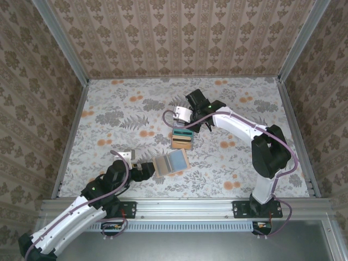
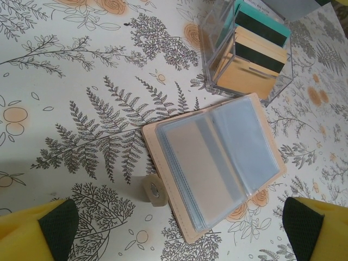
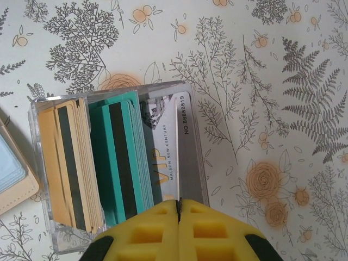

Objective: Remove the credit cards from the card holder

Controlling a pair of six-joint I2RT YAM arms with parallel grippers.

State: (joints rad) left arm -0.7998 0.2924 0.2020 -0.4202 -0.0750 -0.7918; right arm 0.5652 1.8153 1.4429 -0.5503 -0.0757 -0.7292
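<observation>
Lying open on the counter [image 2: 81, 81], the card holder [image 2: 215, 163] faces the spread left tool [image 1: 145, 170]; the right tool [image 3: 178, 217] pinches a white card [image 3: 163, 141] in the box [image 3: 109, 92].

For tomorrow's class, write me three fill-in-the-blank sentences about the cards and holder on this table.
1. The card holder lies ____ on the table, its clear sleeves facing up.
2. In the clear box, the ____ cards stand between the orange cards and the silver card.
3. The silver card bears the large letters ____.
Missing words: open; teal; VIP.
</observation>
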